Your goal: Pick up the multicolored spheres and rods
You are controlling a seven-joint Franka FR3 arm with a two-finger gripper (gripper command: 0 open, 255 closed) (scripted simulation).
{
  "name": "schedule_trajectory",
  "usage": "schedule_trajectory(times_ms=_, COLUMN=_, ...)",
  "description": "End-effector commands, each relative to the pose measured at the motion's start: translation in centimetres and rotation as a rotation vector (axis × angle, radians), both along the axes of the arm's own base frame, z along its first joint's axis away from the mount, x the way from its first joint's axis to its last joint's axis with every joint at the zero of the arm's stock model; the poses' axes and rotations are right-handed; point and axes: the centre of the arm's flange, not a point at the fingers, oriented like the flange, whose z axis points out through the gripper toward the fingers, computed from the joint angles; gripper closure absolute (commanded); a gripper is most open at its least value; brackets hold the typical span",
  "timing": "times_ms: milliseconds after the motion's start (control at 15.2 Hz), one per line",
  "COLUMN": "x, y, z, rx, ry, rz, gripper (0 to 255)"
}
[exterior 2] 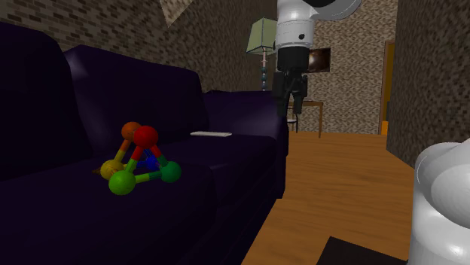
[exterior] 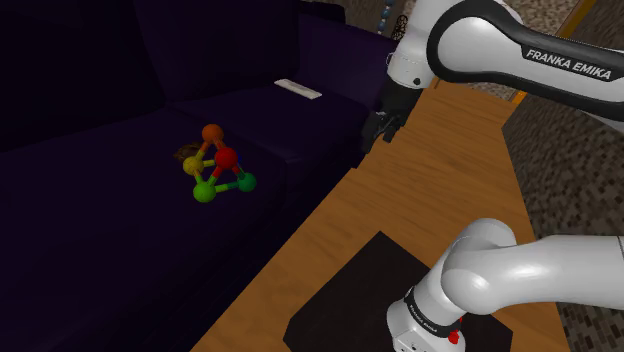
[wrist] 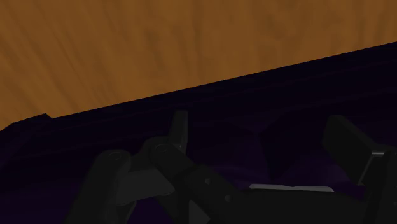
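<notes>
My gripper (exterior: 383, 128) hangs with its fingers (wrist: 180, 130) spread apart. The spheres and rods (exterior: 217, 165) sit well apart from my fingers, lower down on the dark purple sofa (exterior: 120, 230) seat. They form a squat pyramid with no clear long axis, orange ball topmost and green balls at the base. My wrist view shows wooden floor (wrist: 159, 51) past the sofa's edge.

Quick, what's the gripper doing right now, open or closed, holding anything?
Gripper: open, holding nothing; the spheres-and-rods toy lies on the sofa, apart from it.
</notes>
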Motion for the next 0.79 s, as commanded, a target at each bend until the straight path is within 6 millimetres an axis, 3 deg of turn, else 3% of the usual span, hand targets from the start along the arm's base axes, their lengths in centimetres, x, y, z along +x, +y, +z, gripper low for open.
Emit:
schedule_trajectory(times_ms=0, x=0.0, y=0.0, z=0.0, rx=0.0, ry=0.0, rz=0.0, gripper=0)
schedule_trajectory(times_ms=726, x=9.2, y=12.5, z=0.4, rx=-0.044, ry=0.044, rz=-0.059, gripper=0)
